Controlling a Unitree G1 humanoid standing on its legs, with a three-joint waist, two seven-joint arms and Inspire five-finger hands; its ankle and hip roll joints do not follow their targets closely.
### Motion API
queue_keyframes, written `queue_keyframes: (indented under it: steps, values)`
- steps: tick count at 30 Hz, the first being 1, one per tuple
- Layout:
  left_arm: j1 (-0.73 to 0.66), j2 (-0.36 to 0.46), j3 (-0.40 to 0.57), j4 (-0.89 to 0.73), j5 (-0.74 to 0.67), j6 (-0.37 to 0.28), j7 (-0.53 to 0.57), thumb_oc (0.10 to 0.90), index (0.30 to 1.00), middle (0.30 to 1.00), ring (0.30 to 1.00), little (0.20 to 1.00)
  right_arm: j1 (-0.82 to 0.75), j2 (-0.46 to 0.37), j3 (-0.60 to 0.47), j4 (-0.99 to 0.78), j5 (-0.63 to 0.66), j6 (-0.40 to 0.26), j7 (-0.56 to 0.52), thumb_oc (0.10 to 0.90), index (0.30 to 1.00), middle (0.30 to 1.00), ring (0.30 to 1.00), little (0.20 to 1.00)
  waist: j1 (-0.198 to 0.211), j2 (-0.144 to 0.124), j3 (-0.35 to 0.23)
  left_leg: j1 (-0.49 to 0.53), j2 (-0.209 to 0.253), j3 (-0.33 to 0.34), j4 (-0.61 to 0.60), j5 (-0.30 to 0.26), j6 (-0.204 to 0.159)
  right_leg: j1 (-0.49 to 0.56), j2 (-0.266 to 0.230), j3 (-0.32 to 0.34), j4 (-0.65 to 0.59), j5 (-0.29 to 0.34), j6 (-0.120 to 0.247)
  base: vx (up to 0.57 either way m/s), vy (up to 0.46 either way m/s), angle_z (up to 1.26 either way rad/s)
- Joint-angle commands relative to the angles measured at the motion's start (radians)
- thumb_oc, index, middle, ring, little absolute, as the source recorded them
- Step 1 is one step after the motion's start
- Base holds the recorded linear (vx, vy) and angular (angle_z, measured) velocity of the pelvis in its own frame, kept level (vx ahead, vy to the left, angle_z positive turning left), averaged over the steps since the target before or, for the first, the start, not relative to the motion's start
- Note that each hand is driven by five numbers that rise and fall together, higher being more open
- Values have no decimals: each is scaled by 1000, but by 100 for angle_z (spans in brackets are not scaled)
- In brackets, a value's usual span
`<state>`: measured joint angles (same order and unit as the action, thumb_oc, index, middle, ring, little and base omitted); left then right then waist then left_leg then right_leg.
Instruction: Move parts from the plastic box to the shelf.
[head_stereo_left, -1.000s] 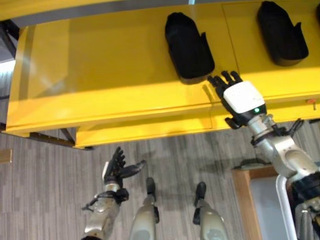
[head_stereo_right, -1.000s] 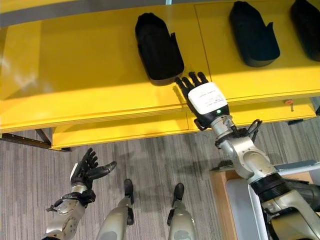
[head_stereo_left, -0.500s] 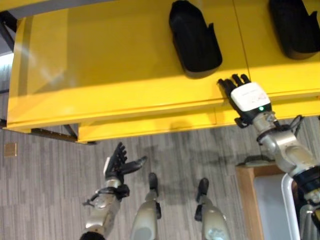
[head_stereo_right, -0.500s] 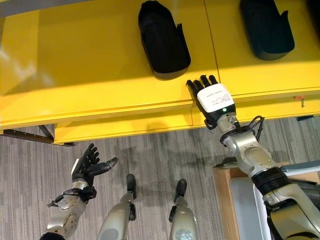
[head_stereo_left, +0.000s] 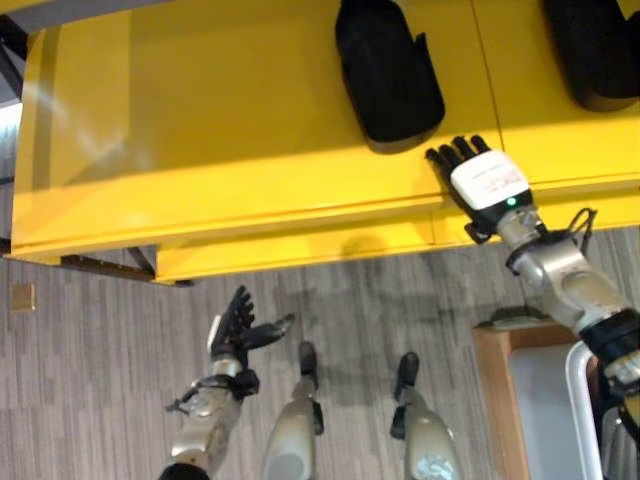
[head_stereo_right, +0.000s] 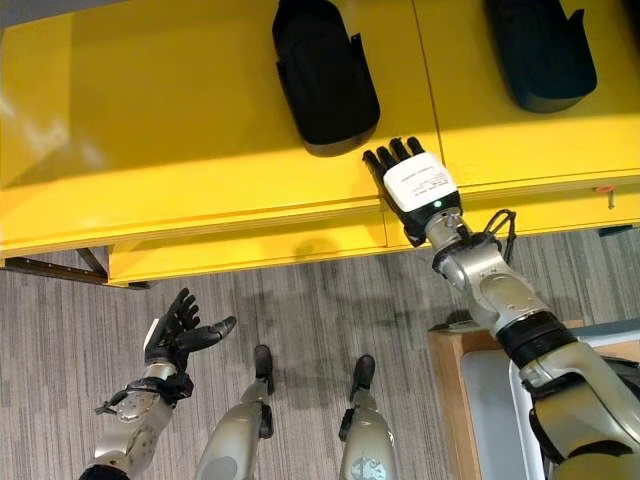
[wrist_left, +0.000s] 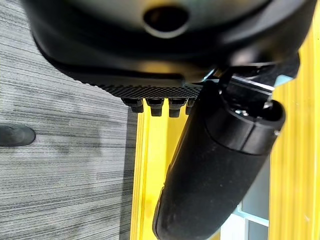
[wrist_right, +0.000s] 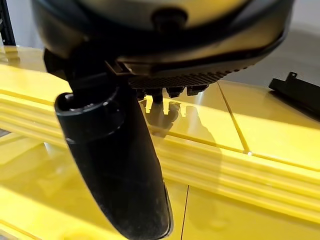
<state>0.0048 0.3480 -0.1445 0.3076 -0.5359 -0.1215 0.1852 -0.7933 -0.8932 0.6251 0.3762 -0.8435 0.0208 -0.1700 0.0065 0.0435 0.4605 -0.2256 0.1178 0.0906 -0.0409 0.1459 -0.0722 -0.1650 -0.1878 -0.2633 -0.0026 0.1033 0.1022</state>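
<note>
Two black moulded parts lie on the yellow shelf: one in the middle, another at the far right. My right hand hovers over the shelf's front edge, just right of the middle part's near end. It is open, with straight fingers and nothing in it. The edge of a black part shows past it. My left hand hangs low over the floor, open and empty, thumb spread.
A lower yellow ledge juts out under the shelf's front edge. A wooden-framed stand holding a pale box is at the lower right. Grey striped floor lies in front of the shelf.
My right hand has come away from the middle part's near end and now sits a little to its right, fingers still straight. The view itself has shifted. The left hand has stayed put.
</note>
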Motion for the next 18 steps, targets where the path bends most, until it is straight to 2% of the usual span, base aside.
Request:
queue_keyframes:
  steps: [1,18]
  values:
    - [-15,67,-21,-68,11,-95,-2,900,1000,1000,1000,1000,-152,-51,59,23,-7,-7,-12,900,1000,1000,1000,1000,33,-25,-61,47,55,-48,22,-55,-21,-121,-125,16,276,-90,53,0,0,0]
    - [-35,72,-25,-74,1,-95,12,900,1000,1000,1000,1000,-198,-11,117,38,21,-16,18,900,1000,1000,1000,1000,45,-38,-52,34,52,-60,27,-60,-16,-123,-125,7,278,-91,50,3,-1,3]
